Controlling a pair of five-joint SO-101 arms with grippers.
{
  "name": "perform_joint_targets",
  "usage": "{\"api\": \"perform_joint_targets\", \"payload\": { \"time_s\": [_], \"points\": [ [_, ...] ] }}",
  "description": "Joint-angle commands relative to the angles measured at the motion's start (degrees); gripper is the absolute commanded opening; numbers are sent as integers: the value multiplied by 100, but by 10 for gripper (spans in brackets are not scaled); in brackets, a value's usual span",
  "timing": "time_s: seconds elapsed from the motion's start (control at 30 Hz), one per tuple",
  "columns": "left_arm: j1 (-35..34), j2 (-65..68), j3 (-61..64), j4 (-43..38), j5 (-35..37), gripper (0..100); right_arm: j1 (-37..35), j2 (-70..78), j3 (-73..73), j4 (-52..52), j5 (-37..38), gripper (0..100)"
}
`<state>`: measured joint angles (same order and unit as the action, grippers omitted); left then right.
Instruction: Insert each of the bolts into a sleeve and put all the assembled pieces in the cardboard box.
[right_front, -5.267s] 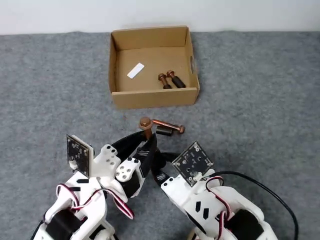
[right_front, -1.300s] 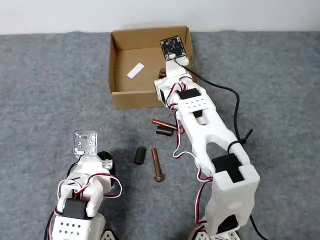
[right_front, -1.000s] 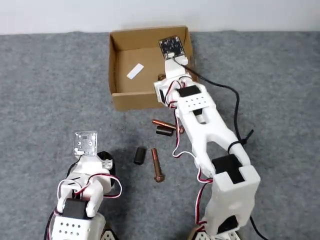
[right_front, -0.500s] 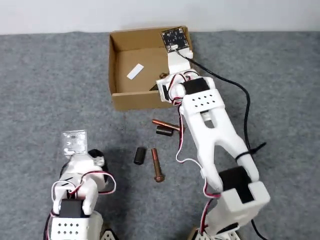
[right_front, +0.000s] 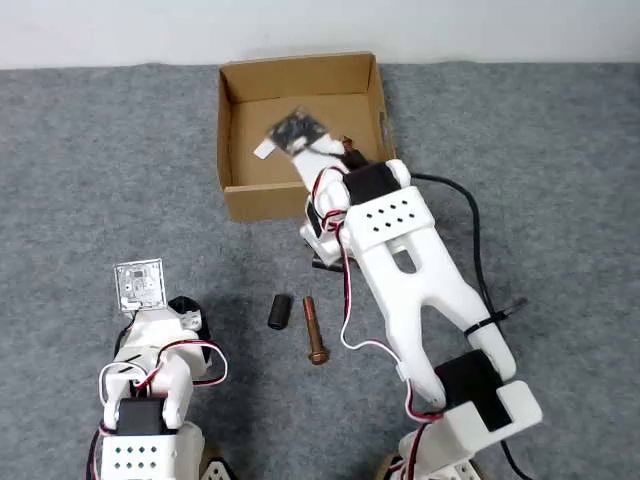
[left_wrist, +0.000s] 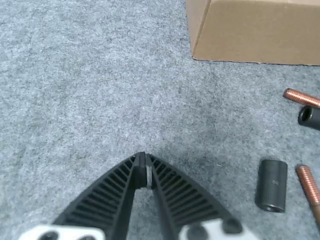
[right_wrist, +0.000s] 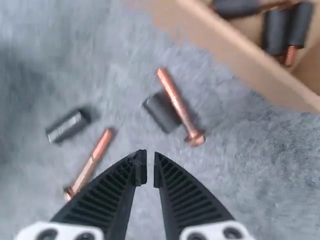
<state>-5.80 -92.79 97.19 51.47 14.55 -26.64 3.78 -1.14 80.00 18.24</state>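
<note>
The right gripper (right_wrist: 146, 169), slightly parted, is hovering above a copper bolt (right_wrist: 177, 105) and black sleeve (right_wrist: 161, 114) lying by the near wall of the cardboard box (right_front: 300, 200), which is holding assembled pieces (right_wrist: 274, 30). The left gripper (left_wrist: 142, 170), closed on nothing, is hanging left of a second sleeve (left_wrist: 271, 185).

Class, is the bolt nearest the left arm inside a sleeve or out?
Out: the bolt lies beside the sleeve, with a gap between them.

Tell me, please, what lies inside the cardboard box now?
The right wrist view shows sleeved bolts in the cardboard box, at least two. The high view shows a white slip; the right arm covers the floor beside it.
</note>
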Motion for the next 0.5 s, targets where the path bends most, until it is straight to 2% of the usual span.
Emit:
{"api": "perform_joint_targets", "payload": {
  "time_s": [0.0, 0.17, 0.33, 0.47],
  "points": [
    [-35, -35, -31, -141, 35, 5, -57, 154, -343, 207, 659, 12],
    [-35, -35, -31, -141, 35, 5, -84, 611, -457, 154, 1336, 39],
    [-35, -26, -31, -141, 35, 5, -92, 1270, -1055, 207, 1415, 176],
    [-35, -26, -31, -149, 35, 5, -110, 1833, -1556, 215, 1424, 183]
  ]
}}
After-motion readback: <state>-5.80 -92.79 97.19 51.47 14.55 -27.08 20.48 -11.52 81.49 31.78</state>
